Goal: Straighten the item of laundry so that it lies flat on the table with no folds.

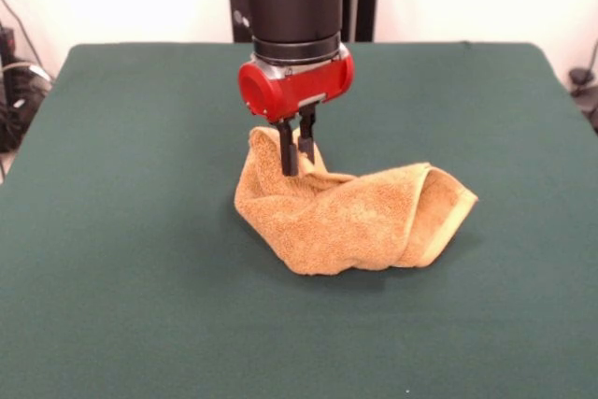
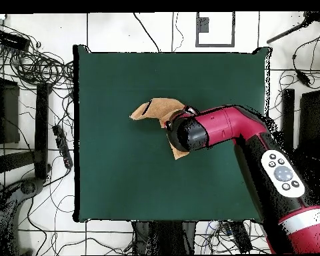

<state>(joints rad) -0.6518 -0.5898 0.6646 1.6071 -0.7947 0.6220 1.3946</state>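
Centrally on the green bench (image 1: 112,231), the fingers (image 1: 289,158) pinch a raised corner of the crumpled towel (image 1: 355,217), a mid-unfolding step; next, presumably, that corner must be drawn outward.

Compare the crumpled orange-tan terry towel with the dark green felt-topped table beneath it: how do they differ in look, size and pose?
The orange-tan terry towel is light and looped in texture; the dark green felt-topped table is dark and smooth. The towel covers only a small patch near the middle; the table is far larger. The towel is bunched in folds, one end lifted by the robot's black gripper; the table lies flat. Both are soft-looking fabric surfaces.
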